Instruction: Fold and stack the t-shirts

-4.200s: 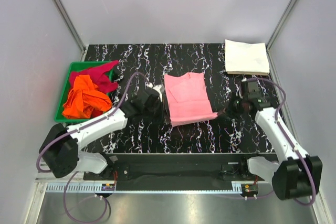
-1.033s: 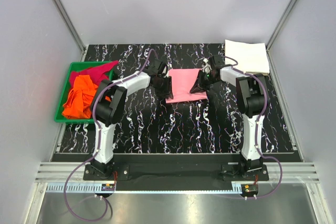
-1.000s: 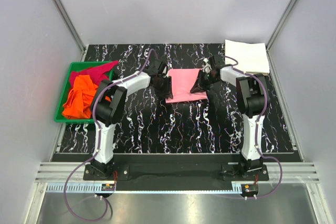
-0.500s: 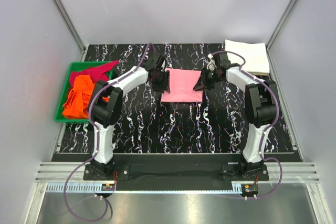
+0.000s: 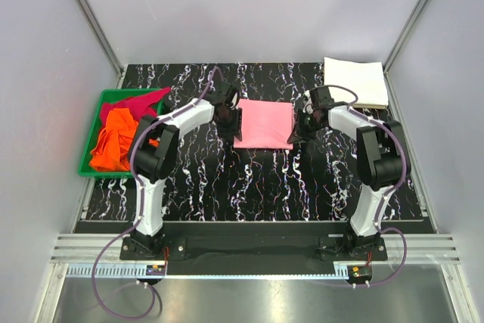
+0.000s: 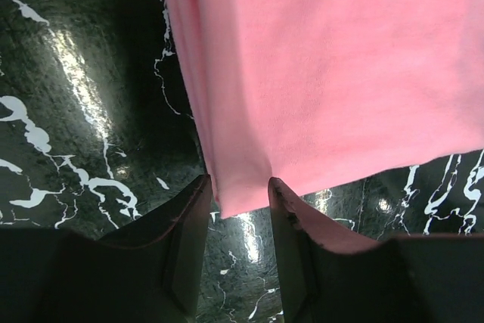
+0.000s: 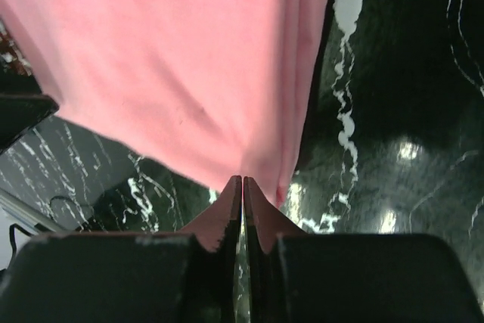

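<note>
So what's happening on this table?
Two robot arms fold t-shirts. The light pink t-shirt lies folded on the black marbled table: the right claw is shut over one corner, the left claw stands open around the other. A folded white t-shirt waits far right; an orange t-shirt and a magenta t-shirt lie in the green plastic tray.

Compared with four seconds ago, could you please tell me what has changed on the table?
The pink t-shirt was lowered onto the table; its near edge lies farther back. The left gripper and right gripper carried its near corners there; the left's jaws now stand apart. The white t-shirt, orange t-shirt, magenta t-shirt and green tray stayed put.
</note>
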`<state>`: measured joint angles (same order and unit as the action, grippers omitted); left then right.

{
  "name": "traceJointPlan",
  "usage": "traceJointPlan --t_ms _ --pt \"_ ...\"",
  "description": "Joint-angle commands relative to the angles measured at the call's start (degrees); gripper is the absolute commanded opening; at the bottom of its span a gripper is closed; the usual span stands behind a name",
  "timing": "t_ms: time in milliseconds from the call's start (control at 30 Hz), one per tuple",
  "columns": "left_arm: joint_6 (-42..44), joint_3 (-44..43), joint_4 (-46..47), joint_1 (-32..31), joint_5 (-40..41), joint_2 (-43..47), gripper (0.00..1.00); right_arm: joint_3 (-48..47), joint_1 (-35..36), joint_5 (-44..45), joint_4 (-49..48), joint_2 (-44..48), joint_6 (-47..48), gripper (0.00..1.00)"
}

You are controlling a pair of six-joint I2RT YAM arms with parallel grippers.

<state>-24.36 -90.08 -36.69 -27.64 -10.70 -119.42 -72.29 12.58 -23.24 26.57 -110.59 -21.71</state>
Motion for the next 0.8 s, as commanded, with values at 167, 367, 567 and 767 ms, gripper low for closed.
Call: traceJointPlan --t_ms 167,367,567,767 --pt "0.19 -1.59 3.19 -0.05 -6.6 4.8 0.41 4.52 -0.19 -6.28 -7.31 6.44 -2.72 0.09" --pt "-1.57 1.49 6.45 -0.58 -6.62 5.6 0.41 1.19 1.3 -13.13 -10.13 3.45 -4.82 0.09" --pt "-2.36 3.86 6.45 0.13 -3.98 3.32 0.39 -2.06 4.47 -14.81 -11.98 -2.78 -6.59 0.08" --pt "-2.71 6.76 6.28 0.92 -0.56 2.08 0.37 -2.15 4.38 -6.65 -11.19 -8.5 -5.36 0.06"
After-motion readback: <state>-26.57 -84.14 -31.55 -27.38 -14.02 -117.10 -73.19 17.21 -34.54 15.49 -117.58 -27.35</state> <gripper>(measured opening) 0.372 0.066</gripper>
